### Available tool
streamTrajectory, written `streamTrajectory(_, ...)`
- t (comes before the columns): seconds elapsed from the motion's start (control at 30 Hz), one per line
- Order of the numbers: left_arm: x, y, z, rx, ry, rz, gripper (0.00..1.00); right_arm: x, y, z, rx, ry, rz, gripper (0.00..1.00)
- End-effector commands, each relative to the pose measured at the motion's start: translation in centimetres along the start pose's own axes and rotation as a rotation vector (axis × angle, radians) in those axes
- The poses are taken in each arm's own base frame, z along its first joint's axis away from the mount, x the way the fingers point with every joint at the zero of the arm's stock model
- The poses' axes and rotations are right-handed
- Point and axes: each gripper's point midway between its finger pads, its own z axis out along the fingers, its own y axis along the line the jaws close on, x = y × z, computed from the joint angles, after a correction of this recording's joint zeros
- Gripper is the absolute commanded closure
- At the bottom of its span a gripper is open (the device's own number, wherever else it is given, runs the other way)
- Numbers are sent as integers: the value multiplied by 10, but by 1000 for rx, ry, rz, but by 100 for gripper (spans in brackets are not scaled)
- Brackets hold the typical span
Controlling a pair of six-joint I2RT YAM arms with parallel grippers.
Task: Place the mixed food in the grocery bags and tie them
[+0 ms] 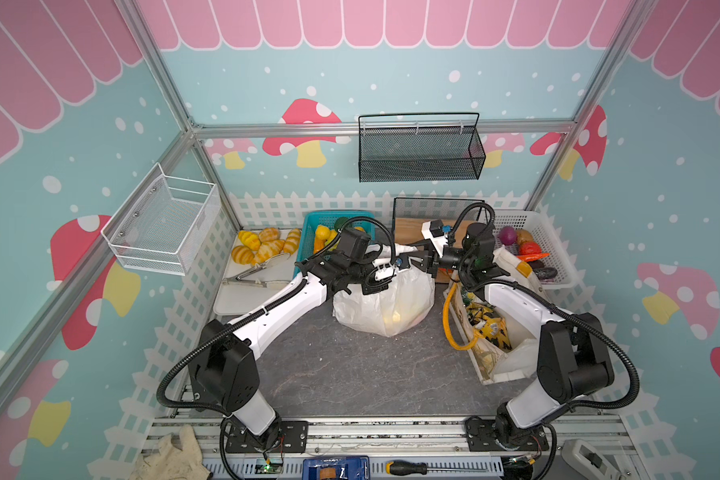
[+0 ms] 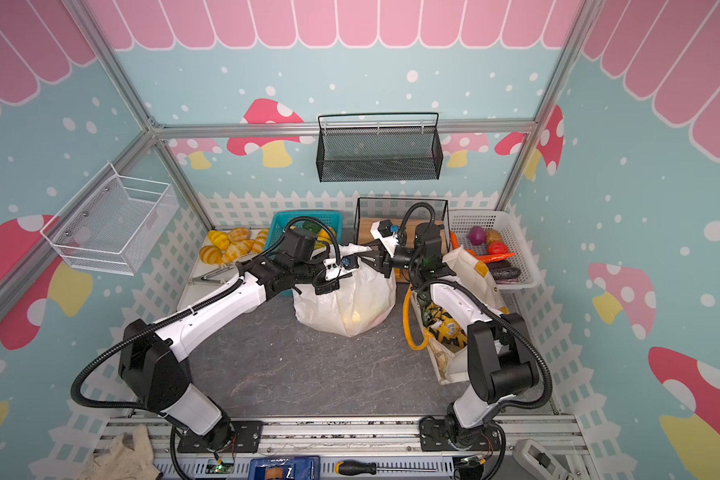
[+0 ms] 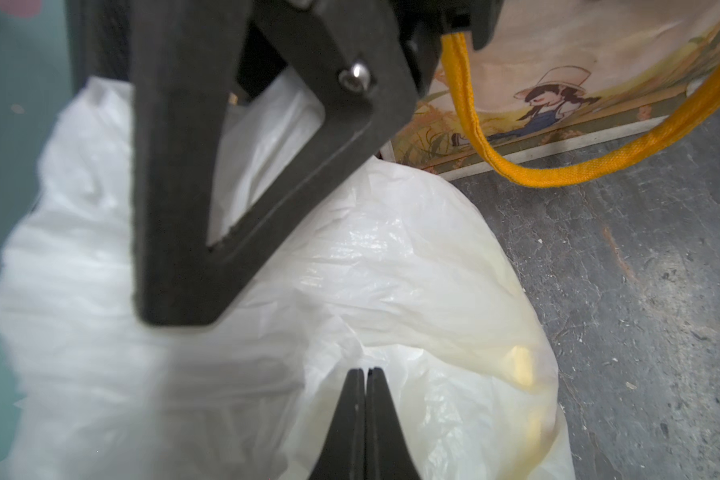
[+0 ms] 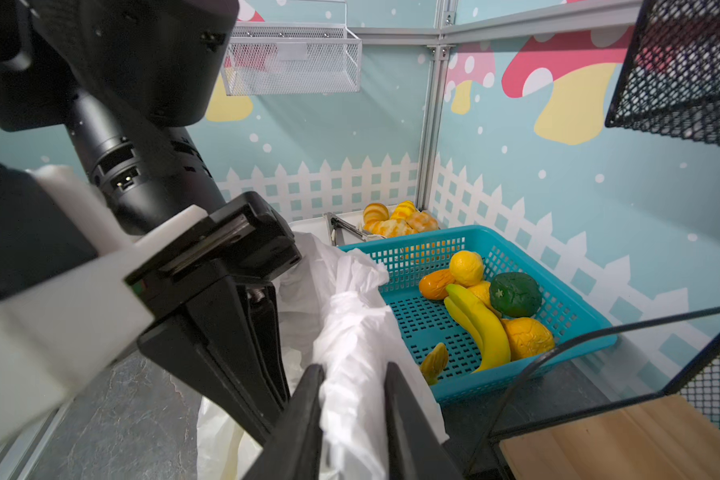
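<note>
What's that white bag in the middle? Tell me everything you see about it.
The white plastic bag is thin, crinkly, translucent film, bulging and standing on the grey table. A yellow shape shows faintly through its side. Its top is gathered; the right pincer is closing on one twisted strip, and the shut left pincer is close beside it.

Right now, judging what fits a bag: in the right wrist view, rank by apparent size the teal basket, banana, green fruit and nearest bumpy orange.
1. Teal basket
2. Banana
3. Green fruit and bumpy orange: about alike; the banana hides part of the orange.
</note>
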Motion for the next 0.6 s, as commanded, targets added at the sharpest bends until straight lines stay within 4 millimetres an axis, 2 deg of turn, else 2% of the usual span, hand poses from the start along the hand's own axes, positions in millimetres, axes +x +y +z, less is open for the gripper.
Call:
streamTrajectory(0.0,-14,3,-13,2,-42,-4,92,-6,4,1,-10,-8,-69,88)
streamTrajectory(0.1,-32,-3,-33,17,-115,-31,71,-8,6,-1,0,-9,-110,95)
streamTrajectory(0.17,-44,-3,-48,8,-175,-53,63,-11,9,-2,-2,-14,-138,97)
streamTrajectory(0.3,-57,19,-72,-84,-256,-99,54,-20,17,-5,-4,-33,-189,99)
streamTrajectory(0.43,-47,46,-73,-176,-206,-106,45,-26,25,-8,-16,-49,-213,100)
streamTrajectory(0.57,-35,49,-55,-130,-119,-82,40,-31,30,-8,-22,-58,-221,100)
